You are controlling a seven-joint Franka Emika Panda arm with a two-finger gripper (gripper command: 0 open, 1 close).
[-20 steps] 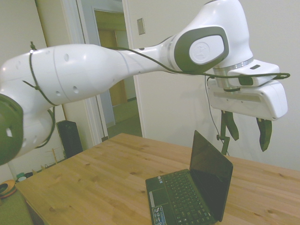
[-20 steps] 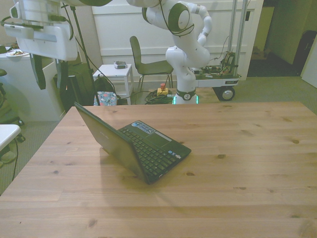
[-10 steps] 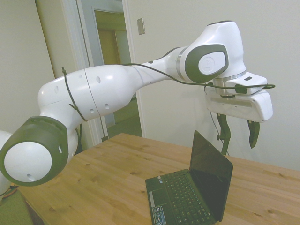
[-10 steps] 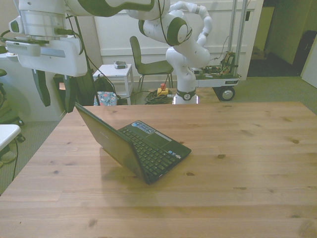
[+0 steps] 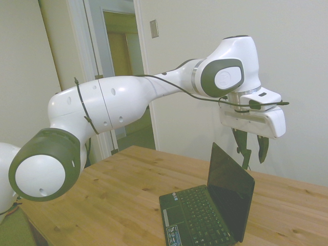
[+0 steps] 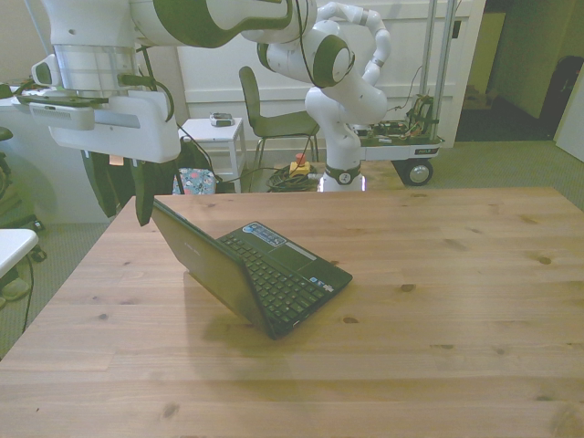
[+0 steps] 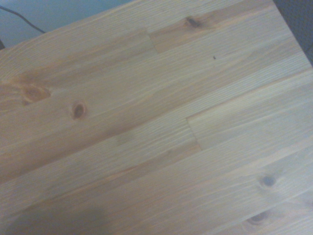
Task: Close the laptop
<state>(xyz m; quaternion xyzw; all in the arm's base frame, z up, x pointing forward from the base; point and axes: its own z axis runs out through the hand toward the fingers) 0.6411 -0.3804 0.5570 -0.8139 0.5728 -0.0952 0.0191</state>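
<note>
Now the approach step is judged in hand: the gripper [image 5: 252,146], fingers parted and empty, is held behind the open laptop [image 5: 215,207] at lower right, whose lid must next be pushed down.

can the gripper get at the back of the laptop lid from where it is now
Probably yes: the open gripper hangs just behind and above the laptop lid's top edge, with nothing between them.
</note>
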